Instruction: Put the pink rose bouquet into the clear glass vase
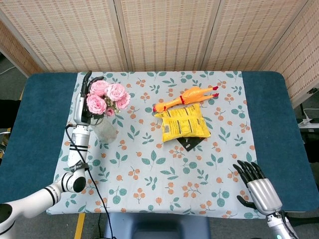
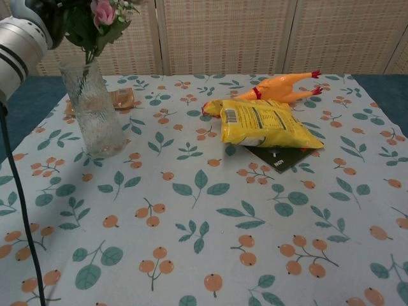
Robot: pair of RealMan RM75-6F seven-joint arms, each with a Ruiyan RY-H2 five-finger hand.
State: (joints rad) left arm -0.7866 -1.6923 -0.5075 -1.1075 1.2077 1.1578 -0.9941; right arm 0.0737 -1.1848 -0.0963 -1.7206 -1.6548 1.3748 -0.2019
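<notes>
The pink rose bouquet [image 1: 108, 96] stands over the clear glass vase [image 1: 105, 128] at the table's left side, its stems reaching down into the glass. My left hand [image 1: 82, 103] is opening to let go of the bouquet at its left, just above the vase rim. In the chest view the vase [image 2: 95, 109] is upright at the upper left, with leaves and one pink bloom of the bouquet [image 2: 95, 19] above it and my left hand [image 2: 39, 13] at the top corner. My right hand [image 1: 258, 186] rests at the table's near right edge, fingers apart, holding nothing.
A yellow rubber chicken [image 1: 185, 96] and a yellow snack bag [image 1: 182, 122] lie mid-table, the bag on a black card [image 1: 191, 142]. A small brown packet [image 2: 120, 99] sits behind the vase. A floral cloth [image 1: 159, 164] covers the blue table.
</notes>
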